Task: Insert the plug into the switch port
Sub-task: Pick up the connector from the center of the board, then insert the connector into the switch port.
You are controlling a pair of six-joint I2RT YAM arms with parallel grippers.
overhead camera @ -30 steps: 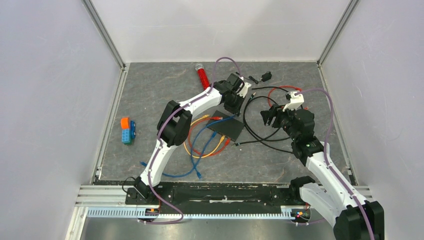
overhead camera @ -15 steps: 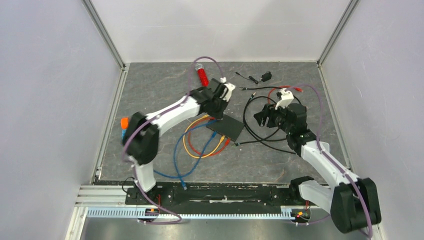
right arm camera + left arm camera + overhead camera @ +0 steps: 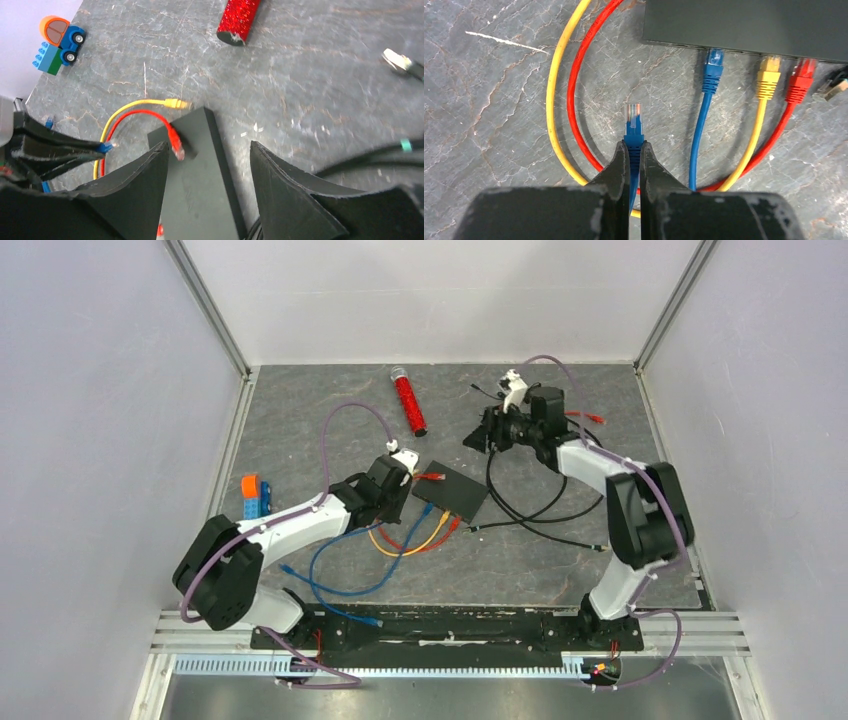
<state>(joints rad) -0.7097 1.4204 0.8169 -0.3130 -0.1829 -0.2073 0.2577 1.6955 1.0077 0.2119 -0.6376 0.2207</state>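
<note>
**Left gripper [image 3: 634, 148] clamped on the blue plug [image 3: 633, 122], short of the switch [image 3: 744, 22]**

We see the left gripper's jaws closed narrowly on the boot of the blue plug. Its clear tip points toward the near edge of the switch and stands apart from it. The switch port row [image 3: 674, 44] runs along that edge. A blue connector [image 3: 713, 70], a yellow connector [image 3: 768, 77] and a red connector [image 3: 800, 82] sit in it side by side, and the held plug lies to their left in the left wrist view. We cannot make out individual free sockets. The right gripper [image 3: 207, 145] hangs just beyond the far side of the switch, jaws spread wide with nothing between them. A red glitter tube [image 3: 239, 20] and a toy car [image 3: 59, 42] lie on the table [image 3: 310, 75], well apart from the switch.
</note>
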